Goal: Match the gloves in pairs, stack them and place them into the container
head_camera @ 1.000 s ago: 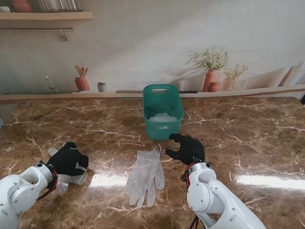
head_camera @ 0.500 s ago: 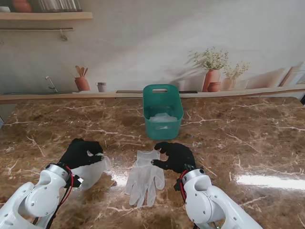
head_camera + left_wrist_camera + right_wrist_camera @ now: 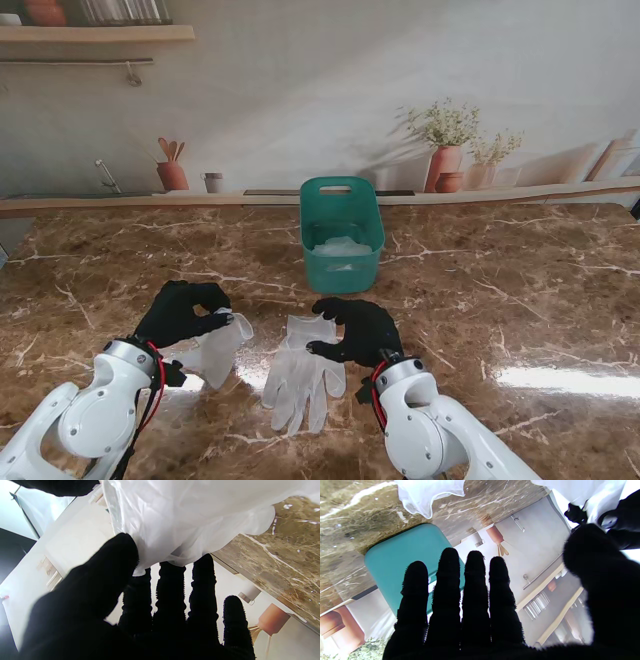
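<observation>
While the second glove [image 3: 305,365] lies flat on the desk [image 3: 520,290] between the two arms, the first glove [image 3: 218,345] hangs pinched in the left hand [image 3: 180,312], just beside it. I think this glove should be lowered straight over the flat one, fingers matching. The right hand [image 3: 357,330] is spread and holds nothing, over the flat glove's cuff. The green container [image 3: 341,235] stands farther from me.
</observation>
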Controlling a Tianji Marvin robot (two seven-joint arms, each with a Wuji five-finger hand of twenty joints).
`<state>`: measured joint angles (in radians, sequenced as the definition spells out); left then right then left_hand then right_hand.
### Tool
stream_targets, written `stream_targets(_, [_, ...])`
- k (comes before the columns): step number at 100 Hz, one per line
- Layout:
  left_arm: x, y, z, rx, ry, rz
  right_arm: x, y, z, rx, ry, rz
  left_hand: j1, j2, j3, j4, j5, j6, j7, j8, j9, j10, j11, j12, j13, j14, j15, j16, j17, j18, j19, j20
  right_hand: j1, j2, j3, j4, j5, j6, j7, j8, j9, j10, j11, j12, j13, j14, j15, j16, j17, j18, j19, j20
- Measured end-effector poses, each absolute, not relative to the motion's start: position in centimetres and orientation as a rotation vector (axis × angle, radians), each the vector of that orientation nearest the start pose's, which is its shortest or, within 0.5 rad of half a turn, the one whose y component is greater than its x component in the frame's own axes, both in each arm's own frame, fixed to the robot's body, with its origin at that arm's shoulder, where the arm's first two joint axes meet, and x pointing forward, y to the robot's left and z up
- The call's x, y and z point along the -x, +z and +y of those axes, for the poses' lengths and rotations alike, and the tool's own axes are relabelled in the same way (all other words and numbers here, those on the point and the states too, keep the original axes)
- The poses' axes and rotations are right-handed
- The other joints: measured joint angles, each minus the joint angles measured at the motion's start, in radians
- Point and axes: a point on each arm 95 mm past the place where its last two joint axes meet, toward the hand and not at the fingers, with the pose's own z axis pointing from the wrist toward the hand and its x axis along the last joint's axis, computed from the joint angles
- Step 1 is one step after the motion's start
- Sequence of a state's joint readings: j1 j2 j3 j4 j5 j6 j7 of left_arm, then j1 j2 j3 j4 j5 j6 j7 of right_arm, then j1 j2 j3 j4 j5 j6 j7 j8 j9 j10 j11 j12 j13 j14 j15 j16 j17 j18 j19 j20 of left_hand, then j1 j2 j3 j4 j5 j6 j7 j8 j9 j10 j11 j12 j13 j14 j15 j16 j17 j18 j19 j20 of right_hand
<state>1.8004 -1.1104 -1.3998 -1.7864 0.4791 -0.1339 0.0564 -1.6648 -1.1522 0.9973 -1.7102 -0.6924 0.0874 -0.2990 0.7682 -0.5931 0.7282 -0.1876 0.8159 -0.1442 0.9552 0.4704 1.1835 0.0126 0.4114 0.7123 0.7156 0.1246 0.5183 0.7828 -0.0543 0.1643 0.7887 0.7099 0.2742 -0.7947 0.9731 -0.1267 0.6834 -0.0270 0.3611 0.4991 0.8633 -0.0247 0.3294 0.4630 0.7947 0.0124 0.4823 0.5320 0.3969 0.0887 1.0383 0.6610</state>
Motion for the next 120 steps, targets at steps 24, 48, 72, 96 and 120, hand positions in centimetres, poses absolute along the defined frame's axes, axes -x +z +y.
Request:
stream_targets(24, [-34.4, -29.0, 0.1, 1.628, -2.005, 1.039, -32.2, -32.9, 10.4, 1.891, -2.586, -1.620, 0.001, -0.009, 0.000, 0.000, 0.000, 0.009, -0.010, 0.000, 0.010, 0.000, 0.002, -0.004, 0.000, 0.000, 0.000, 0.000, 0.000, 0.000, 0.002, 0.000, -0.101, -0.057, 0.068, -0.034, -0.131, 0.078, -0.039, 0.064, -0.166, 0.003, 0.011, 0.038, -0.118, -0.008, -0.031, 0.007, -0.069, -0.004, -0.076, 0.025])
stream_targets(48, [-33.8, -28.3, -1.9, 1.668, -2.070, 0.977, -31.1, -32.8, 12.4, 1.877, -2.685, -1.533, 0.001, -0.009, 0.000, 0.000, 0.012, 0.019, -0.011, 0.000, 0.034, 0.001, 0.003, -0.029, 0.025, 0.002, 0.001, 0.002, 0.000, 0.000, 0.026, 0.000, -0.114, -0.057, 0.069, -0.034, -0.194, 0.117, -0.051, 0.111, -0.252, 0.020, 0.079, 0.074, -0.177, -0.008, 0.006, 0.027, -0.089, -0.004, -0.077, 0.050])
stream_targets(72, [-33.3, -28.2, -3.2, 1.643, -2.127, 0.974, -31.1, -32.7, 13.3, 1.958, -2.570, -1.370, 0.003, -0.021, 0.000, 0.000, 0.029, 0.019, -0.011, -0.003, 0.034, 0.001, 0.002, -0.046, 0.025, 0.002, 0.003, 0.004, 0.000, 0.000, 0.029, 0.005, -0.114, -0.047, 0.069, -0.034, -0.157, 0.127, -0.031, 0.142, -0.207, 0.034, 0.176, 0.147, -0.174, -0.008, 0.115, 0.105, -0.081, -0.002, -0.077, 0.063])
stream_targets(96, [-32.9, -28.2, -4.0, 1.617, -2.160, 0.985, -30.8, -32.0, 13.6, 1.931, -2.628, -1.317, 0.001, -0.033, 0.001, 0.000, 0.036, 0.017, -0.012, -0.038, 0.034, 0.001, 0.021, -0.044, 0.026, 0.002, 0.025, 0.011, 0.000, 0.000, 0.030, 0.009, -0.094, -0.047, 0.064, -0.035, 0.089, -0.010, 0.170, 0.269, 0.073, -0.020, 0.324, 0.325, -0.018, -0.013, 0.304, 0.212, 0.019, 0.012, 0.063, 0.146])
stream_targets(120, [-32.8, -28.3, -4.3, 1.624, -2.179, 0.956, -30.7, -31.6, 13.7, 1.948, -2.720, -1.213, 0.001, -0.041, 0.001, 0.000, 0.036, 0.015, -0.012, -0.049, 0.034, 0.001, 0.021, -0.044, 0.026, 0.002, 0.025, 0.012, 0.000, -0.006, 0.030, 0.009, 0.174, -0.017, 0.017, -0.106, 0.209, -0.126, 0.478, 0.112, 0.298, -0.047, 0.333, 0.345, 0.149, -0.028, 0.374, 0.224, 0.118, 0.025, 0.216, 0.186])
